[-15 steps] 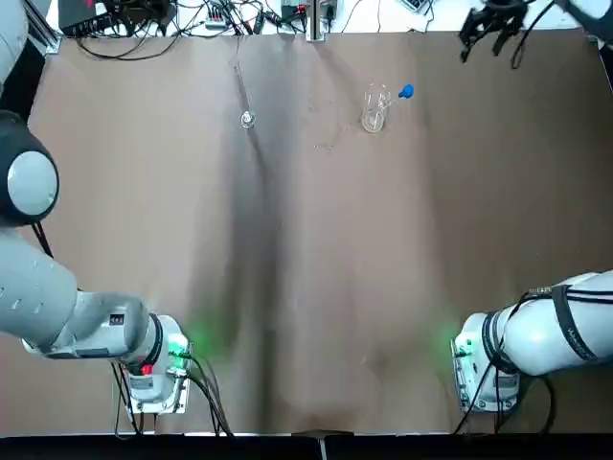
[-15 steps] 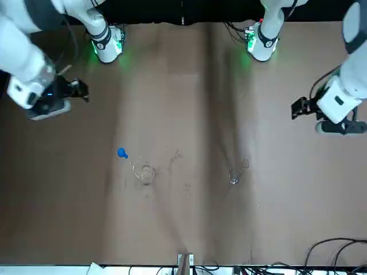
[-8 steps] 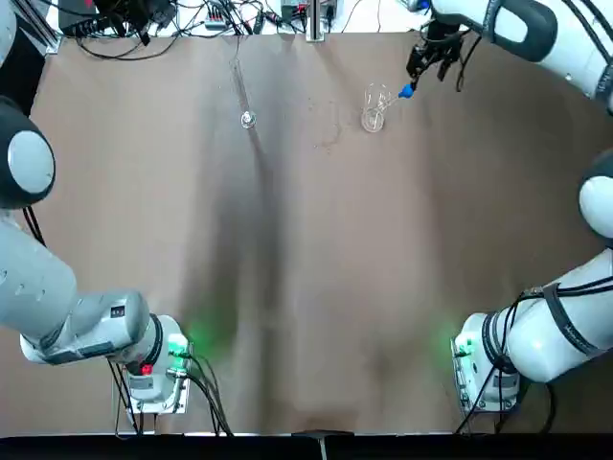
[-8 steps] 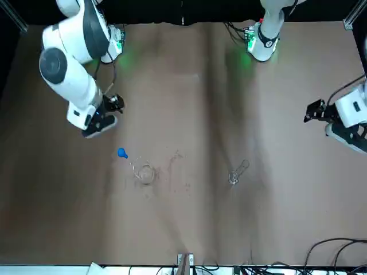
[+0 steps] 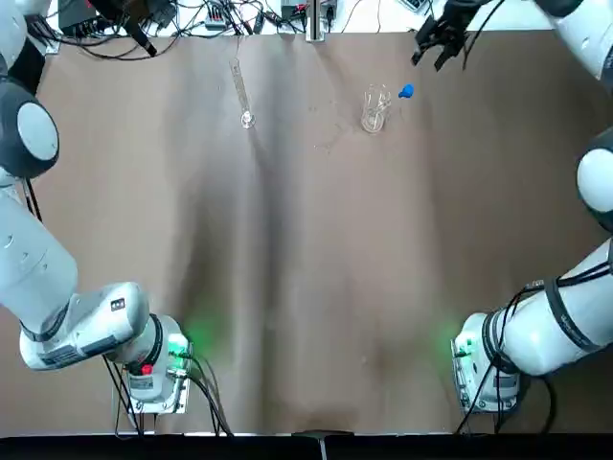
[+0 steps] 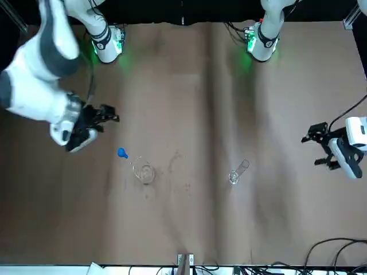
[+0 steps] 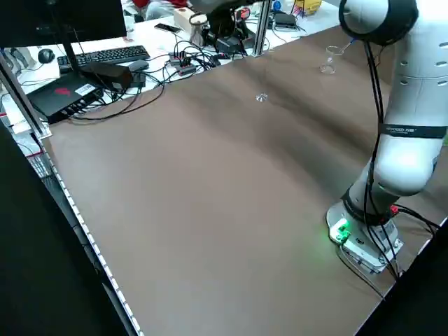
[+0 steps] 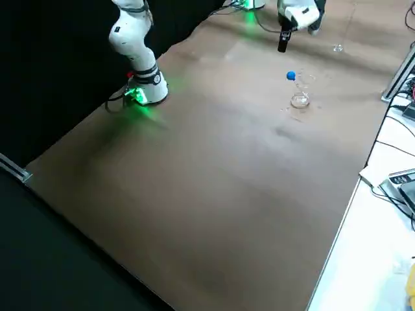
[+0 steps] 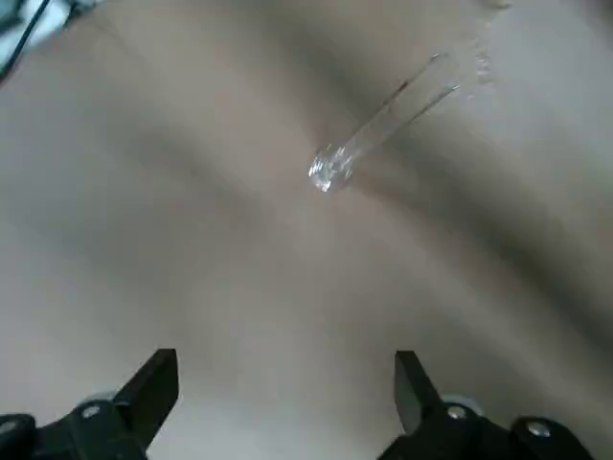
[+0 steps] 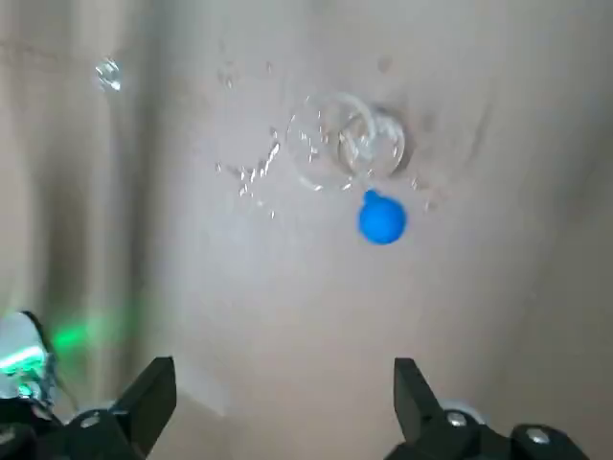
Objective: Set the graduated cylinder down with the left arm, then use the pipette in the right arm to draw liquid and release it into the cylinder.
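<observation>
The graduated cylinder (image 5: 240, 88) stands upright on the brown table, a thin clear tube on a small round foot, also visible as the cylinder (image 6: 238, 171) and the cylinder (image 9: 383, 120). My left gripper (image 6: 310, 136) hangs open well off to its side, holding nothing; its wrist view shows the left gripper (image 9: 284, 383) with the jaws wide apart. The pipette (image 5: 405, 92) has a blue bulb (image 10: 382, 218) beside the short beaker (image 5: 374, 107), its stem pointing toward the glass. My right gripper (image 5: 433, 43) hovers open just beyond the pipette (image 6: 121, 152), apart from it.
Cables, a keyboard (image 7: 105, 54) and electronics crowd the far edge of the table (image 5: 306, 287). The arm bases (image 5: 158, 369) glow green at the near corners. Small wet spots (image 10: 251, 172) lie beside the beaker.
The right arm has swung in from the far right corner, bringing its gripper near the pipette. The left gripper has drifted closer to the cylinder. Cylinder, beaker and pipette have not moved.
</observation>
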{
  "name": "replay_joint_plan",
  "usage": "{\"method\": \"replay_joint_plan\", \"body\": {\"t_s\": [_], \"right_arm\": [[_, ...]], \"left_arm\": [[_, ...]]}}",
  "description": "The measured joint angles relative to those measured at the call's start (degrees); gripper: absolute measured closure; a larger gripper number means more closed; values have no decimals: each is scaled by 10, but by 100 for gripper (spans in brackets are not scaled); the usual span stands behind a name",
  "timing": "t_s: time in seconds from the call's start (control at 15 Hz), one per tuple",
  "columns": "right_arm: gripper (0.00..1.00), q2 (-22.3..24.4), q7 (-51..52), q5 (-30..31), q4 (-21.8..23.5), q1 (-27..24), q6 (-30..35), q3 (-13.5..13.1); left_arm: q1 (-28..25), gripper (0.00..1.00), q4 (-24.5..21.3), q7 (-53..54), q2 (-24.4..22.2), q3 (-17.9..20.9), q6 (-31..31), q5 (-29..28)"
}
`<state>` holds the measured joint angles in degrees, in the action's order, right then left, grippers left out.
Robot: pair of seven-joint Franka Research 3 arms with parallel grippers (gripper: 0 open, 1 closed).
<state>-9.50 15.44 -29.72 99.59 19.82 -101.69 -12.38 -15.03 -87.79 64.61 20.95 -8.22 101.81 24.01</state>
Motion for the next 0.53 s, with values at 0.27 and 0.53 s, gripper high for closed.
{"method": "replay_joint_plan", "body": {"t_s": [0.27, 0.53], "right_arm": [[1, -24, 44, -22, 1, -35, -20, -1], [12, -71, 44, -26, 1, -24, -62, 7]], "left_arm": [[-31, 0, -6, 245, 87, 0, 12, 164], [-36, 0, -8, 499, 175, -2, 11, 338]]}}
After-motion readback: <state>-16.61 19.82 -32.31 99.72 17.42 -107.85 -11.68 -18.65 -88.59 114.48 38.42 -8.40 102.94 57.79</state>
